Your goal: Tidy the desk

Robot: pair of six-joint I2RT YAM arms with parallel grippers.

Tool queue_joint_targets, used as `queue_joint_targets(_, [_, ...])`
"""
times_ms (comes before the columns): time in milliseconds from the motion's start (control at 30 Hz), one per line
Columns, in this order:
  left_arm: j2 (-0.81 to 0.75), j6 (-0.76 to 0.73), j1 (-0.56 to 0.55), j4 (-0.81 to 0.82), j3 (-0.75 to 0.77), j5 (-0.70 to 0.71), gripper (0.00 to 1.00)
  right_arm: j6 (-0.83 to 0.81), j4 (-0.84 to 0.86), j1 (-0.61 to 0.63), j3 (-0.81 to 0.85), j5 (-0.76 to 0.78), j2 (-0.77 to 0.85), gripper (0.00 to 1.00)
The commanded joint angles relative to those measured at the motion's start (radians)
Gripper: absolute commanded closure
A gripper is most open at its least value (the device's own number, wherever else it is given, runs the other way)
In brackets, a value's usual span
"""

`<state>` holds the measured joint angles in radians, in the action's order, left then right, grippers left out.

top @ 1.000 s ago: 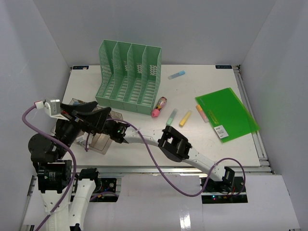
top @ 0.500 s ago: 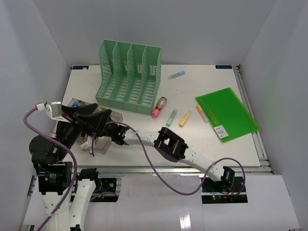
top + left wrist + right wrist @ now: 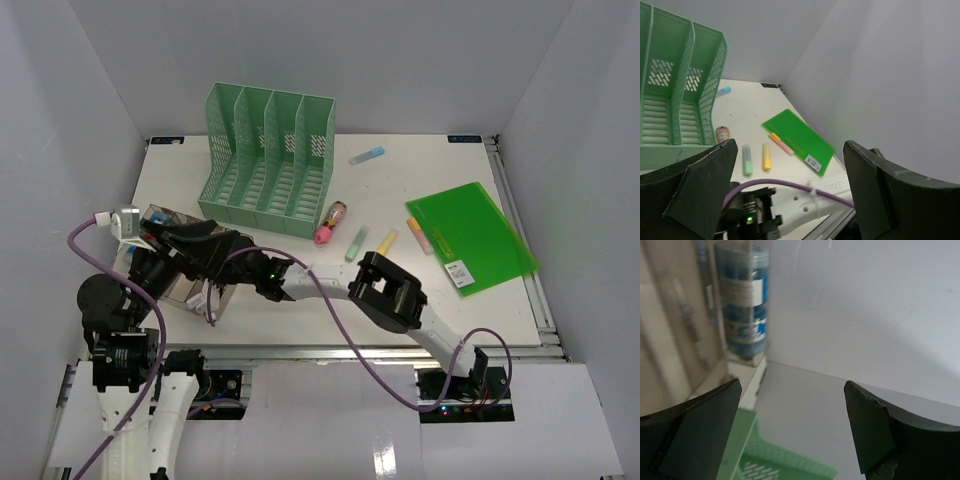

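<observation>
1. Our right gripper (image 3: pixel 790 410) hangs by the clear plastic tray (image 3: pixel 158 214), fingers spread and empty. The green highlighter (image 3: pixel 356 243) and yellow highlighter (image 3: pixel 385 241) lie toward 3 o'clock, long axes roughly 1-to-7.
2. Our left gripper (image 3: pixel 790 175) is also released; we judge it farther off.
3. The desk (image 3: pixel 440 300) lies flat beneath them, with the green folder (image 3: pixel 470 235) near at 3 o'clock.

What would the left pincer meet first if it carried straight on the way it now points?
Probably the purple cable running along the right arm, which crosses just ahead of the open left pincer; depth is unclear.
</observation>
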<state>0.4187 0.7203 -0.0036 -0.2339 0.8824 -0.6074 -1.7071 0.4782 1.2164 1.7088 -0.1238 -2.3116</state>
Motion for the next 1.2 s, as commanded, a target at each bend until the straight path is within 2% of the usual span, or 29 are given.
queue_joint_targets(0, [0.025, 0.129, 0.002, 0.199, -0.047, -0.158, 0.25, 0.195, -0.211, -0.053, -0.174, 0.161, 0.300, 0.10])
queue_joint_targets(67, [0.060, 0.144, 0.002, 0.212, -0.045, -0.200, 0.46, 0.300, -0.421, -0.077, -0.233, 0.170, 0.382, 0.10])
queue_joint_targets(167, [0.111, 0.172, 0.002, 0.216, -0.069, -0.230, 0.63, 0.479, -0.765, -0.157, -0.238, 0.016, 0.539, 0.09])
queue_joint_targets(300, [0.164, 0.189, 0.000, 0.232, -0.106, -0.243, 0.66, 0.734, -0.946, -0.322, -0.335, -0.258, 0.685, 0.07])
queue_joint_targets(400, [0.210, 0.177, -0.015, 0.257, -0.115, -0.261, 0.69, 0.899, -0.972, -0.473, -0.442, -0.434, 0.775, 0.04])
queue_joint_targets(467, [0.253, 0.148, -0.107, 0.255, -0.121, -0.232, 0.70, 1.041, -0.965, -0.608, -0.541, -0.507, 0.893, 0.02])
queue_joint_targets(500, [0.282, 0.128, -0.173, 0.254, -0.122, -0.162, 0.70, 1.103, -0.961, -0.649, -0.559, -0.541, 0.940, 0.02])
queue_joint_targets(567, [0.365, 0.078, -0.345, 0.246, -0.113, -0.059, 0.69, 1.238, -0.936, -0.706, -0.578, -0.601, 1.035, 0.02])
queue_joint_targets(633, [0.474, 0.020, -0.498, 0.231, -0.070, 0.076, 0.64, 1.326, -0.894, -0.828, -0.624, -0.658, 1.111, 0.03])
queue_joint_targets(700, [0.627, -0.048, -0.654, 0.162, 0.012, 0.292, 0.53, 1.410, -0.820, -0.955, -0.675, -0.697, 1.189, 0.07])
queue_joint_targets(767, [0.799, -0.112, -0.748, 0.107, 0.091, 0.375, 0.44, 1.431, -0.813, -1.042, -0.697, -0.744, 1.222, 0.09])
queue_joint_targets(867, [1.004, -0.211, -0.802, 0.022, 0.291, 0.495, 0.37, 1.473, -0.786, -1.243, -0.769, -0.883, 1.251, 0.09])
queue_joint_targets(967, [1.231, -0.338, -0.818, -0.089, 0.463, 0.610, 0.32, 1.565, -0.641, -1.423, -0.872, -1.001, 1.298, 0.10])
queue_joint_targets(1067, [1.397, -0.442, -0.827, -0.200, 0.698, 0.742, 0.28, 1.585, -0.578, -1.499, -0.974, -1.070, 1.324, 0.10])
queue_joint_targets(1167, [1.562, -0.527, -0.831, -0.275, 0.859, 0.861, 0.27, 1.565, -0.572, -1.517, -1.005, -1.076, 1.346, 0.10])
